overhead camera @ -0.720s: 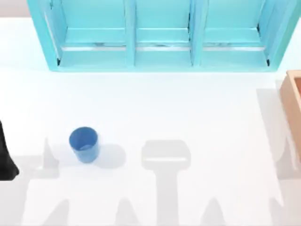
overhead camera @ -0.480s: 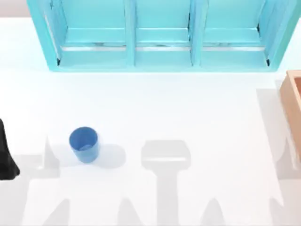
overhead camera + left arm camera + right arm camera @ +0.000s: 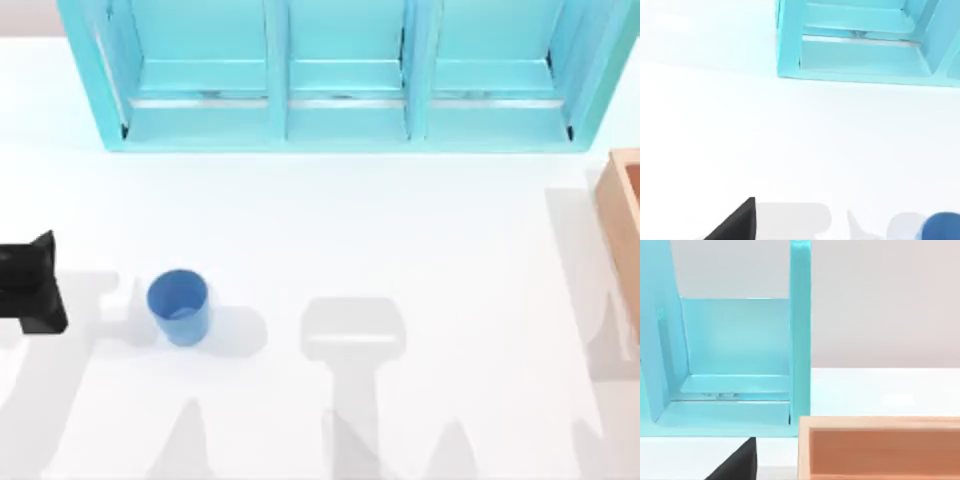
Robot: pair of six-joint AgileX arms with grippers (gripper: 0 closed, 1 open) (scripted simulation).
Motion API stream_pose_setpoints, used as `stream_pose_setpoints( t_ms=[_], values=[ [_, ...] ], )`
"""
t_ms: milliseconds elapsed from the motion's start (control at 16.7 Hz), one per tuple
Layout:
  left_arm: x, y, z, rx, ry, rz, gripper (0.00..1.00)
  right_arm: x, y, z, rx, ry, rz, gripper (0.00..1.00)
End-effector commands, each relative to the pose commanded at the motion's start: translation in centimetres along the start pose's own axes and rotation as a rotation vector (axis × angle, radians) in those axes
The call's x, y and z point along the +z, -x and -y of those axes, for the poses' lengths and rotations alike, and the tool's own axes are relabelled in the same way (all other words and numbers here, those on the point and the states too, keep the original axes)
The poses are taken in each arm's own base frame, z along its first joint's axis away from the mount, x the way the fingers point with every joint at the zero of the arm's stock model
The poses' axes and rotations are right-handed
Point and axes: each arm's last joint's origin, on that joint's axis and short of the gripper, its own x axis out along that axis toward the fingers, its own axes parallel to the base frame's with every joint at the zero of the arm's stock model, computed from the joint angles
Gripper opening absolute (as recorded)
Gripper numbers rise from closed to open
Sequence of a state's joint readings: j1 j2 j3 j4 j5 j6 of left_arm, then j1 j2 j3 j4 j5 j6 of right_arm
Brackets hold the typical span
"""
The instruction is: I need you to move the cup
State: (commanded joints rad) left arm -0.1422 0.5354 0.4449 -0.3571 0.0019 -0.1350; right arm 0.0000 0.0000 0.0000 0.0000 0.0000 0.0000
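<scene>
- Left gripper [image 3: 30,283] has moved in from the table's [image 3: 400,240] left edge toward the cup; whether its fingers are open cannot be told.
- Blue cup [image 3: 179,306] stands upright near the left edge, apart from it.

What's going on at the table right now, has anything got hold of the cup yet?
Not yet. The blue cup stands upright on the white table, toward its left side, and nothing is touching it. The left gripper has come in from the left edge and sits beside the cup with a gap between them. A turquoise shelf unit stands along the back, and a wooden box sits at the right edge.
</scene>
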Motion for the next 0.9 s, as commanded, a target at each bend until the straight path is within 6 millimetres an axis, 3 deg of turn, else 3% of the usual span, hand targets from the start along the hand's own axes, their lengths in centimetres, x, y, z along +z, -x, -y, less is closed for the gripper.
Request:
stream_pose_setpoints(
  t_ms=[240,480,660,900],
  values=[
    [4.6,-2.6,2.3,-0.026,0.040,-0.299,1.00,0.0,0.0,0.0,0.000,0.000,0.000,1.00],
    [7.9,-7.1,5.4,-0.009,0.056,-0.589,1.00,0.0,0.0,0.0,0.000,0.000,0.000,1.00],
    [8.9,-10.8,8.0,0.027,0.048,-0.781,1.00,0.0,0.0,0.0,0.000,0.000,0.000,1.00],
    [8.6,-15.1,11.1,0.090,0.022,-0.982,1.00,0.0,0.0,0.0,0.000,0.000,0.000,1.00]
  ],
)
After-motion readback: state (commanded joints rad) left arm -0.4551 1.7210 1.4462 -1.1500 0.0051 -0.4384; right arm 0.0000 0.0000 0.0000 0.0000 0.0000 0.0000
